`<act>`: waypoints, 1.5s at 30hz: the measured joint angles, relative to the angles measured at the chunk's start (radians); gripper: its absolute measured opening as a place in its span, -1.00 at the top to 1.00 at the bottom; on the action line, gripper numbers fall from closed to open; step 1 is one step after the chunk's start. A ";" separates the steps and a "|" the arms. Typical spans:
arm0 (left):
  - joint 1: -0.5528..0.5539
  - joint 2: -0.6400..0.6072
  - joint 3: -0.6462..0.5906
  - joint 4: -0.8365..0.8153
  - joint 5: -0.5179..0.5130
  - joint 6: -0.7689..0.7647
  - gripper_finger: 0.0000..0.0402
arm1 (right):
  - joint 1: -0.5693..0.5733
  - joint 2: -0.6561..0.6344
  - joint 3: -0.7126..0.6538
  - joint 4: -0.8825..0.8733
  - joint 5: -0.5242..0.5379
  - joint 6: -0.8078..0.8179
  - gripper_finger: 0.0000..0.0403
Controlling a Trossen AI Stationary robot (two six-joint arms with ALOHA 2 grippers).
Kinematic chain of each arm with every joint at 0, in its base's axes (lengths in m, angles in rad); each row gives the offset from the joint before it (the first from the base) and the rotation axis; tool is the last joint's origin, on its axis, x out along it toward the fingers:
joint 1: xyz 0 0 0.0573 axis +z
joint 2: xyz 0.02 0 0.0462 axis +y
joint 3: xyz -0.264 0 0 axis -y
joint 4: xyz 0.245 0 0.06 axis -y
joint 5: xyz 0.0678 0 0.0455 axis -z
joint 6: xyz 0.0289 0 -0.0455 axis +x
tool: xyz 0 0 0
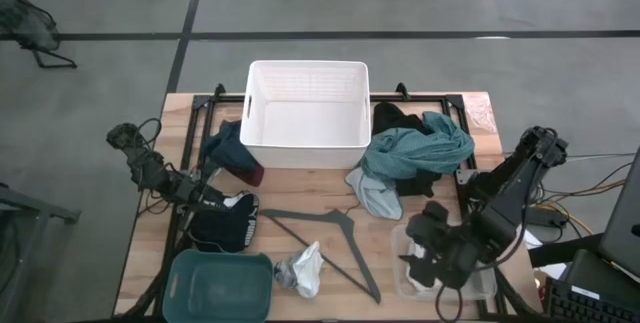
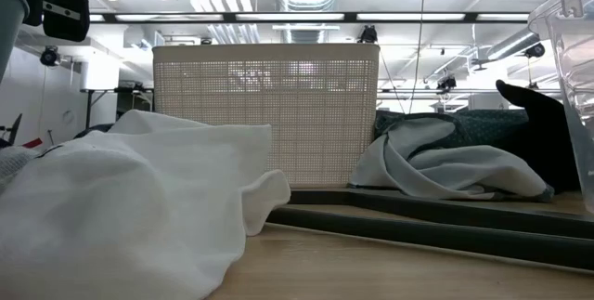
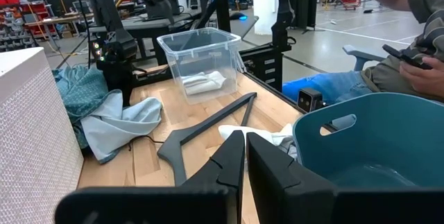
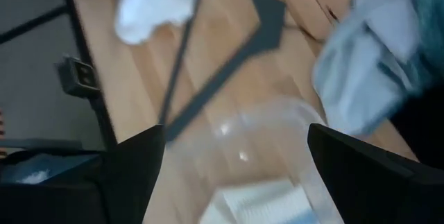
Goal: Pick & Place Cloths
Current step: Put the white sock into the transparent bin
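A teal cloth (image 1: 420,148) is heaped over a black one (image 1: 398,118) right of the white basket (image 1: 305,75), with a pale-blue piece (image 1: 375,193) at its near edge. A maroon and dark bundle (image 1: 235,155) lies left of the basket. The navy garment with white print (image 1: 228,225) lies at the left, and my left gripper (image 1: 212,199) (image 3: 245,135) sits shut at its far-left edge. A small white piece (image 1: 305,268) lies near the front. My right gripper (image 1: 425,263) (image 4: 236,141) hovers open over a clear tub (image 1: 470,283) that holds a folded white piece (image 4: 257,203). My left gripper lies low at the navy garment's far-left edge (image 1: 222,208). Its own body hides the fingertips from above, and I cannot tell whether it touches the cloth.
A thin grey hanger (image 1: 330,238) lies flat between the navy garment and the clear tub. A teal plastic bin (image 1: 220,283) stands at the near left corner. A seated person (image 3: 409,64) is beyond the table's near edge. Bare wood shows in front of the basket.
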 joint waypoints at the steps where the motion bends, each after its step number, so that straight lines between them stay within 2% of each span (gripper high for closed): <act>1: 0.000 0.000 0.000 0.000 0.000 0.000 0.88 | -0.010 0.000 0.000 0.021 0.002 -0.030 -0.74; 10: 0.000 0.000 0.000 0.000 0.000 0.000 0.88 | -0.092 0.041 -0.006 0.169 0.004 -0.268 -0.77; 21: 0.000 0.000 0.000 -0.002 0.000 0.000 0.88 | -0.169 0.184 -0.002 0.352 -0.010 -0.488 -0.63; 29: 0.000 0.000 0.000 -0.009 0.000 0.000 0.88 | -0.212 0.286 0.028 0.443 -0.048 -0.578 -0.55; 37: 0.000 0.000 0.000 -0.012 0.000 0.000 0.88 | -0.244 0.423 0.120 0.492 -0.073 -0.709 -0.51; 45: 0.000 0.000 0.000 -0.017 0.000 0.000 0.88 | -0.274 0.591 0.281 0.486 -0.071 -0.885 -0.46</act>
